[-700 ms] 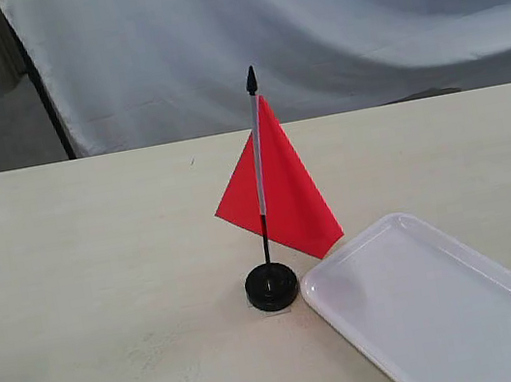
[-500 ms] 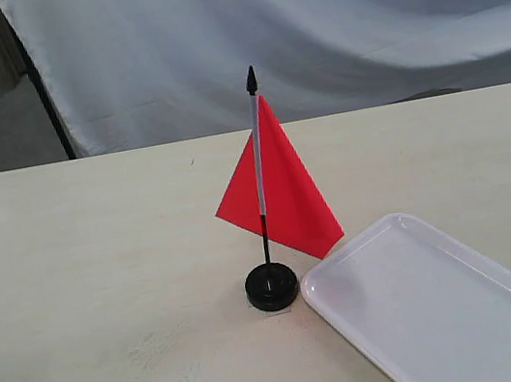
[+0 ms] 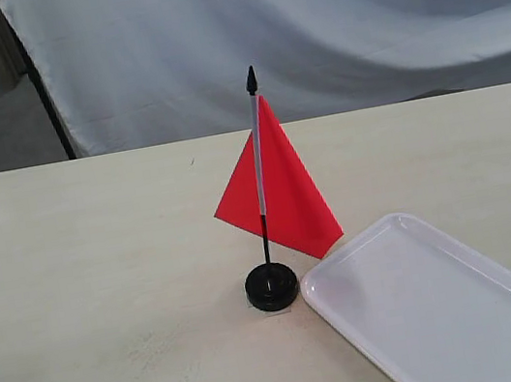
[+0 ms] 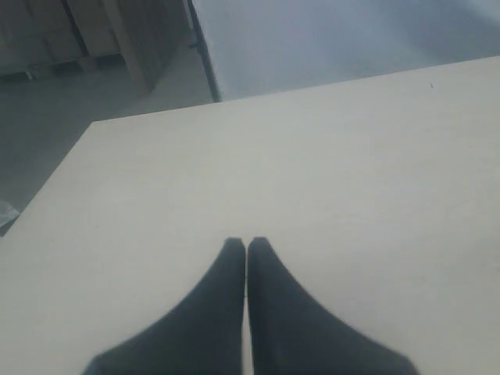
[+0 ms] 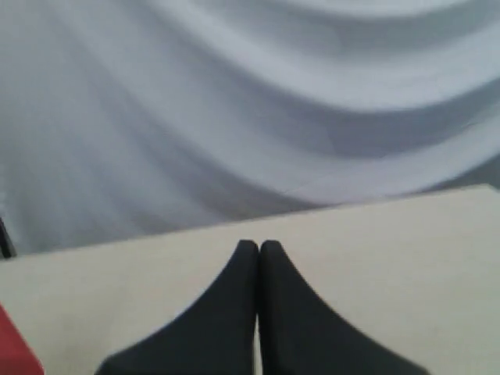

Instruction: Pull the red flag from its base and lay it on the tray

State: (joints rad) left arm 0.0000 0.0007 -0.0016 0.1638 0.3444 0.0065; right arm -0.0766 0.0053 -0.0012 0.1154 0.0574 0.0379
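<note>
Exterior view: the red flag (image 3: 280, 192) is seen upright in the base (image 3: 272, 287), just beside the tray (image 3: 443, 312) on the desk (image 3: 84, 278). The left claw (image 4: 247, 244) and the right claw (image 5: 258, 246) are closed, empty. Nothing is begun; opening and reaching for the pole (image 3: 258, 166) are called for.

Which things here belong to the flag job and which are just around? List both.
Job: triangular red cloth flag on a thin pole; round glossy black base; shallow white plastic tray; left gripper and right gripper, both shut.
Just around: pale wooden table; draped grey-white cloth backdrop.
</note>
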